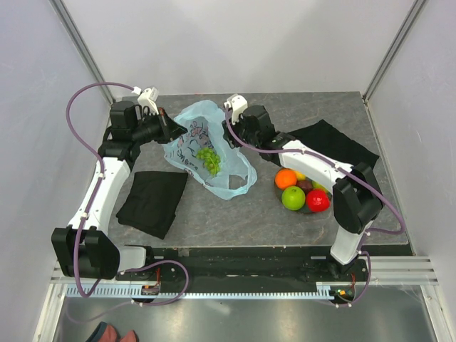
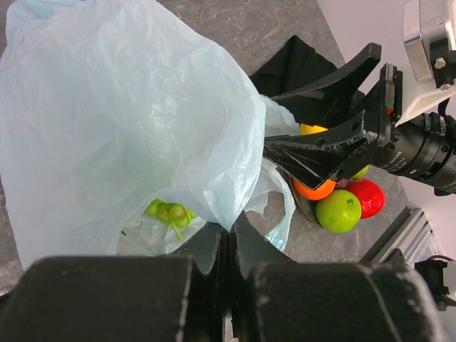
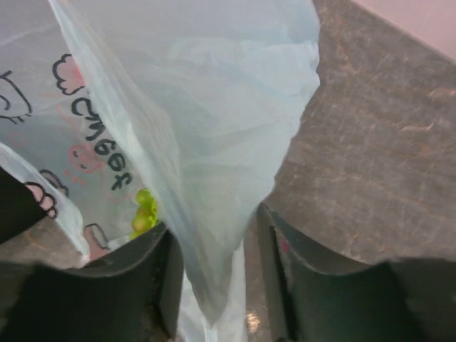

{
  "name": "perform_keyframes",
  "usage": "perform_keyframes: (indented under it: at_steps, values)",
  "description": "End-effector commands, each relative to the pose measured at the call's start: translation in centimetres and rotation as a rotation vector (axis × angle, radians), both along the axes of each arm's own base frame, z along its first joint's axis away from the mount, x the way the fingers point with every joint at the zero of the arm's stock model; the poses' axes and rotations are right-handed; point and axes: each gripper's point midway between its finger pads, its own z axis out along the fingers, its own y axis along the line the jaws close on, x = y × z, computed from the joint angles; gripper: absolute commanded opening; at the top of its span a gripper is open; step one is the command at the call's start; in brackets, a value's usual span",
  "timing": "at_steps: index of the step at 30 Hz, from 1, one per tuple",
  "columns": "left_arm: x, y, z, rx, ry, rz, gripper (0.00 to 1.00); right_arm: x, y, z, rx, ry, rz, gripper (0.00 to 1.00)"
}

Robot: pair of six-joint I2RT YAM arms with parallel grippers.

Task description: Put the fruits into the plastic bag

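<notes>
The light-blue plastic bag point(image 1: 201, 144) stands open mid-table with the green grape bunch point(image 1: 210, 160) inside it. My left gripper point(image 1: 173, 130) is shut on the bag's left rim; in the left wrist view its jaws point(image 2: 229, 229) pinch the film point(image 2: 128, 121), with the grapes point(image 2: 169, 212) below. My right gripper point(image 1: 231, 133) is at the bag's right rim, open, and the film point(image 3: 214, 142) hangs between its spread fingers point(image 3: 162, 274). The orange point(image 1: 286, 178), green apple point(image 1: 293, 197), red apple point(image 1: 318, 200), yellow fruit point(image 1: 300, 174) and purple fruit point(image 1: 306, 185) lie on the plate point(image 1: 305, 211).
One black cloth point(image 1: 152, 201) lies front left of the bag, and another point(image 1: 335, 142) lies behind the plate at the right. White walls enclose the table on three sides. The right gripper point(image 2: 272, 121) also shows in the left wrist view, above the plate's fruit.
</notes>
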Motion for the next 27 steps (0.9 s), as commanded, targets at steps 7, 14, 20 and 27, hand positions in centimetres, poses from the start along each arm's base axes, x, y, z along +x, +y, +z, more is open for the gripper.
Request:
perform_keyframes:
  at_steps: [7,14,20,27]
  values:
    - [0.4,0.3,2.8,0.036,-0.126,0.001,0.02,0.0,-0.5,3.7,0.048,0.016,-0.005,0.0]
    - [0.5,0.8,3.0,0.054,-0.148,0.037,0.37,0.0,-2.7,9.6,0.04,0.04,-0.12,0.0]
    - [0.4,1.1,3.5,0.064,-0.177,0.051,0.78,-0.3,-3.8,10.4,0.035,0.133,-0.132,0.0]
    - [-0.6,2.3,5.1,0.108,-0.304,0.104,0.91,0.4,-5.3,6.3,0.011,0.247,-0.167,0.0]
